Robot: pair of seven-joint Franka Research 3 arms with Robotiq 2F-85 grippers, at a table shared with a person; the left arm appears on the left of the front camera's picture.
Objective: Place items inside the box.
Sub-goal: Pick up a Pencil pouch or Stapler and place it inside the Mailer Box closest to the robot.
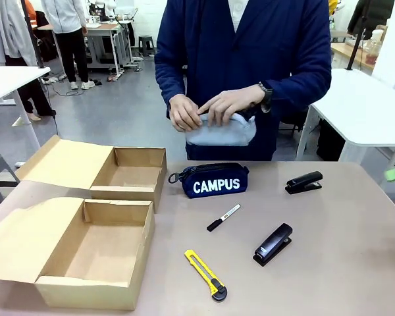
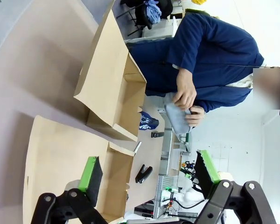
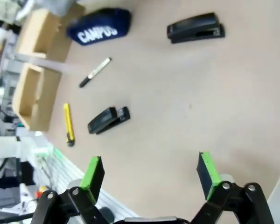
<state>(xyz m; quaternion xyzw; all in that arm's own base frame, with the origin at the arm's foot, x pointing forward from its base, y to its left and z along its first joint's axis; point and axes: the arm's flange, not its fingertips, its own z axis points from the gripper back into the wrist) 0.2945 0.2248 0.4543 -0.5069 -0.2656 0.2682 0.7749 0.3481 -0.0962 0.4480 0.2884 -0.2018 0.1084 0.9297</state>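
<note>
The person's hands (image 1: 232,104) clasp a soft grey pouch (image 1: 227,133) above the table (image 1: 342,250); both open cardboard boxes (image 1: 85,289) lie empty. The left gripper (image 2: 147,161) gapes beside a box flap (image 2: 51,168). The right gripper (image 3: 149,158) gapes above navy pouch (image 3: 100,25), staplers (image 3: 196,28), marker (image 3: 95,72), knife (image 3: 68,123).

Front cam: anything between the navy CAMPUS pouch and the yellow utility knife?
Front view: the white marker with black cap lies between them.

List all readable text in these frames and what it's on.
"CAMPUS": white letters on the navy pouch lying on the table.
Marker: any print on the barrel is too small to read.
Grey pouch in the person's hands: no lettering legible.
Nothing else is readable.
</note>
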